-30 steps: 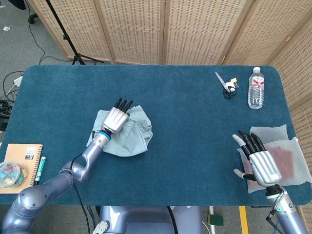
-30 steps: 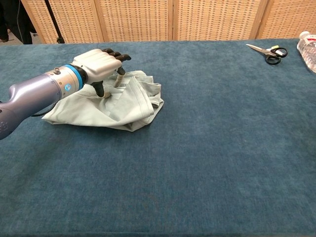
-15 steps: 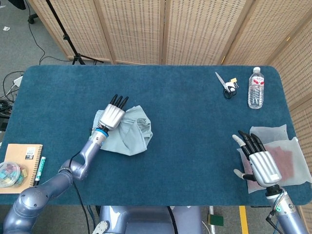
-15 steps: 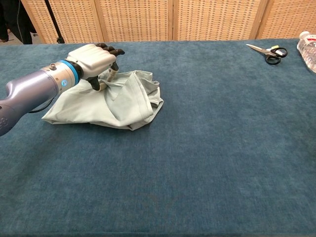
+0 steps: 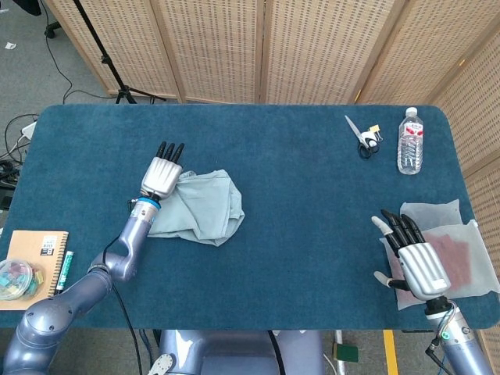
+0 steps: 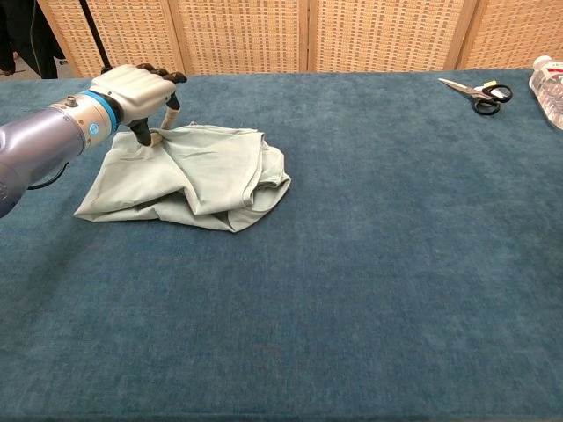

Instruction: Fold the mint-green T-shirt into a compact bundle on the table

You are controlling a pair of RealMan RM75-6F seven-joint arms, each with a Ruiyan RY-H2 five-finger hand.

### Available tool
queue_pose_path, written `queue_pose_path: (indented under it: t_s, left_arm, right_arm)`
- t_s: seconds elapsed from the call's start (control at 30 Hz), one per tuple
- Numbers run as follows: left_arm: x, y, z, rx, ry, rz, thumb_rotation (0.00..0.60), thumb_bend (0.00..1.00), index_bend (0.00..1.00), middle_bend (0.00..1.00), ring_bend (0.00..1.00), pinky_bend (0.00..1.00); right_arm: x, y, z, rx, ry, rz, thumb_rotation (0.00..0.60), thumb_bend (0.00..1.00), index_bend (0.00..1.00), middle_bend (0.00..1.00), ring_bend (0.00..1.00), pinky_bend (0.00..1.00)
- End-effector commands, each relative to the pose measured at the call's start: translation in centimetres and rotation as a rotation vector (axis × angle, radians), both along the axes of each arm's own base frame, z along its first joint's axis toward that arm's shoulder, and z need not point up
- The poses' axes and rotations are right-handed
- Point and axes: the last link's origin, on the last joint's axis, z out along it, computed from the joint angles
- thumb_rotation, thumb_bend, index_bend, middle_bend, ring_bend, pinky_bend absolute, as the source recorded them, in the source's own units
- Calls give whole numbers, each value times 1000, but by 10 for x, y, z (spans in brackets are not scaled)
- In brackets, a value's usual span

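On the left half of the blue felt-covered surface [image 5: 297, 226] lies the mint-green cotton T-shirt [image 5: 199, 206], already gathered into a loose, rumpled wad with several layers lapped over each other. Judging by its shape, the folding is well under way but not finished: the edges are uneven, and one flap spreads flat toward the near left corner in the chest view, so it reads as a heap more than a compact bundle.

The left robot hand [image 6: 136, 90] sits at the far left corner of the cloth, thumb and a finger tip touching the fabric's edge; whether it actually pinches the cloth, I cannot tell. The right robot hand [image 5: 412, 256] rests well apart at the right edge, fingers spread and holding nothing, above a translucent plastic sheet [image 5: 457, 248].

What looks left: tuck that loose flap in and square the pile.
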Motion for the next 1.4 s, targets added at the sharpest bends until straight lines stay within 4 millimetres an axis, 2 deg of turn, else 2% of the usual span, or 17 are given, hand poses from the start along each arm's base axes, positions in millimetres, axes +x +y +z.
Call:
queue_pose_path:
  t_s: [0.03, 0.1, 0.17, 0.23, 0.37, 0.6, 0.8, 1.13, 1.4]
  left_arm:
    - [0, -1, -2, -11, -30, 16, 600, 338, 569, 0, 0, 0]
    - [1, -1, -2, -18, -48, 15, 600, 241, 297, 0, 0, 0]
    - [2, -1, -1, -16, -55, 5, 600, 173, 82, 0, 0, 0]
    - [2, -1, 1, -13, -64, -1, 600, 116, 4, 0, 0, 0]
    - [3, 0, 6, -1, -101, -4, 600, 1, 0, 0, 0, 0]
    - [13, -4, 29, 11, -259, -50, 600, 0, 0, 0, 0, 0]
    - [28, -23, 37, -52, -355, -104, 600, 0, 0, 0, 0, 0]
    - [58, -64, 6, -211, -357, -177, 600, 0, 0, 0, 0, 0]
    - [63, -83, -14, -262, -303, -177, 600, 0, 0, 0, 0, 0]
  right_arm:
    - [0, 0, 0, 1, 0, 0, 600, 28, 0, 0, 0, 0]
    - [0, 0, 0, 1, 0, -2, 600, 28, 0, 0, 0, 0]
    - [0, 0, 0, 1, 0, -2, 600, 28, 0, 0, 0, 0]
    - [0, 0, 0, 0, -1, -1, 600, 28, 0, 0, 0, 0]
    - [0, 0, 1, -2, -3, 0, 600, 28, 0, 0, 0, 0]
    - [2, 2, 2, -3, -7, 5, 600, 28, 0, 0, 0, 0]
    - [3, 3, 3, -5, -8, 8, 600, 28, 0, 0, 0, 0]
    - [3, 3, 5, -12, -16, 7, 600, 29, 0, 0, 0, 0]
    - [2, 3, 8, -17, -25, 7, 600, 41, 0, 0, 0, 0]
